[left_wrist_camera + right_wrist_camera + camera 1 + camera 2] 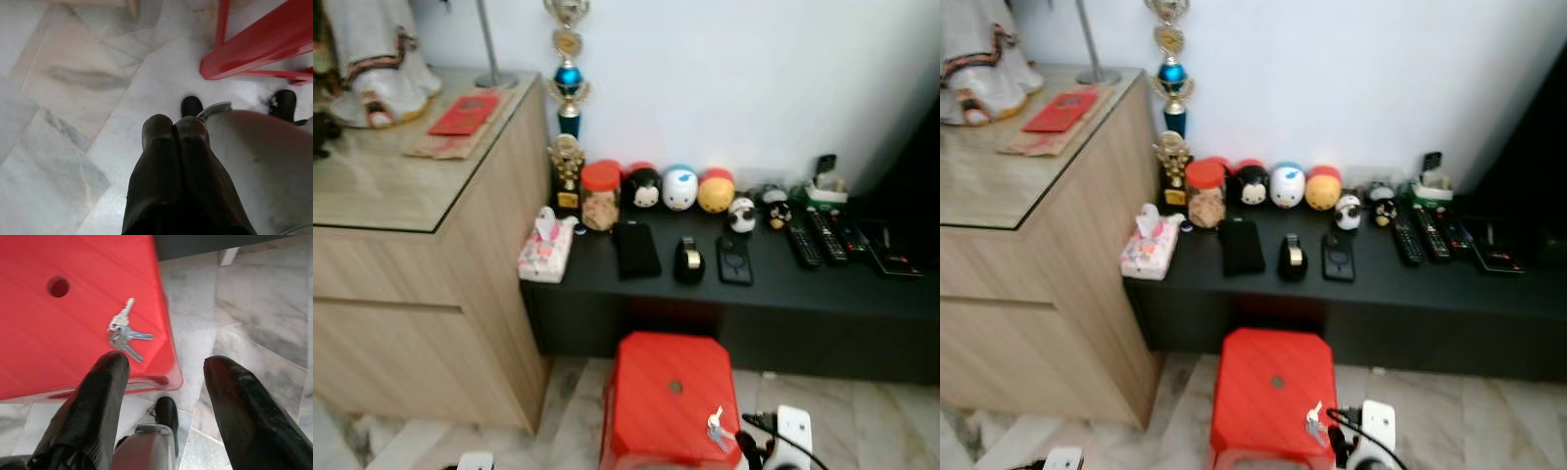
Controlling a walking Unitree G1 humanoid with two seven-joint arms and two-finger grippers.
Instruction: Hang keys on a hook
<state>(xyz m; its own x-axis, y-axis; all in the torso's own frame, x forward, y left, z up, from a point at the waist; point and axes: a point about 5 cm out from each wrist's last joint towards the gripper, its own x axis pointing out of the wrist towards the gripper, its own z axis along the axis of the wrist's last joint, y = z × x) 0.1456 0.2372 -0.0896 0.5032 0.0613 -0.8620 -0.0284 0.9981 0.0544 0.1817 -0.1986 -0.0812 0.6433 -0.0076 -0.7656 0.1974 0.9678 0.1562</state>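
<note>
**Keys lie on the red stool, right claw open above them**

A small bunch of silver keys (123, 331) lies flat on the top of a red plastic stool (661, 392), near its front right corner. The right claw (166, 377) hangs just above that corner with its two black fingers spread wide and nothing between them. The left claw (174, 128) points down at the marble floor (73, 98) beside the stool, its fingers pressed together and empty. Behind the stool runs a low black bench (705, 284) carrying a tissue pack (546, 248), a red-lidded jar (600, 195), round toy figures and remote controls (815, 238). A wooden cabinet (401, 255) stands to the left.
</note>
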